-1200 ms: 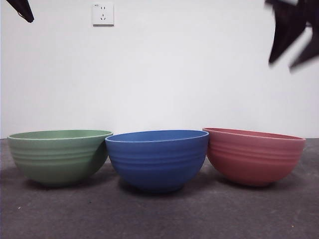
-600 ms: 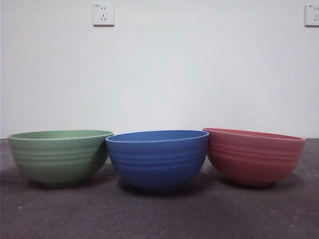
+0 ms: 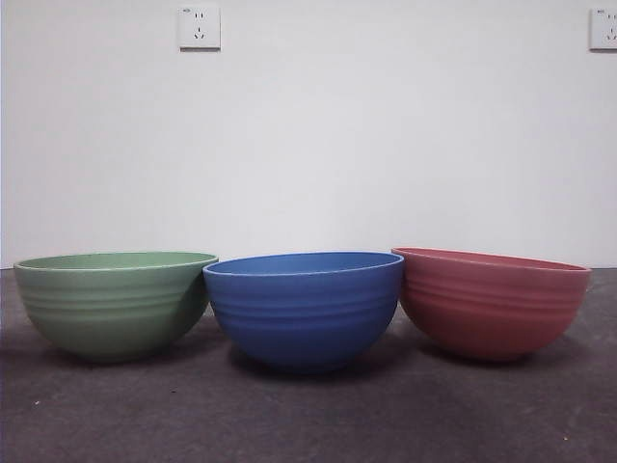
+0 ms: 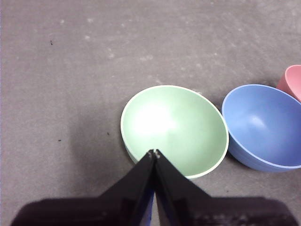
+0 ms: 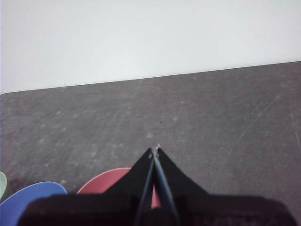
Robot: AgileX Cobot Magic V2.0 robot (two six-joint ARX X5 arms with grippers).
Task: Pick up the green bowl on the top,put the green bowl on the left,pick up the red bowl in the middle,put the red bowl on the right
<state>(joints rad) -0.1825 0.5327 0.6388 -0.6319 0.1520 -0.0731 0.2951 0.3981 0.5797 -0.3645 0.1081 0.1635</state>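
Note:
Three bowls stand side by side on the dark table. The green bowl [image 3: 116, 304] is on the left, a blue bowl [image 3: 304, 311] in the middle, the red bowl [image 3: 492, 302] on the right, all upright and empty. My left gripper [image 4: 154, 153] hangs high over the near rim of the green bowl [image 4: 174, 129], shut and holding nothing. My right gripper [image 5: 155, 149] is raised above the red bowl [image 5: 106, 181], shut and empty. Neither arm shows in the front view.
The blue bowl [image 4: 261, 125] touches the green bowl's rim, and the red bowl [image 4: 291, 80] peeks in beyond it. A white wall with two sockets [image 3: 199, 27] stands behind the grey table [image 3: 308, 415]. The blue bowl [image 5: 28, 200] sits beside the red one.
Both arms, seen as dark tips at the top corners one second ago, have left the front view. The bowls have not moved.

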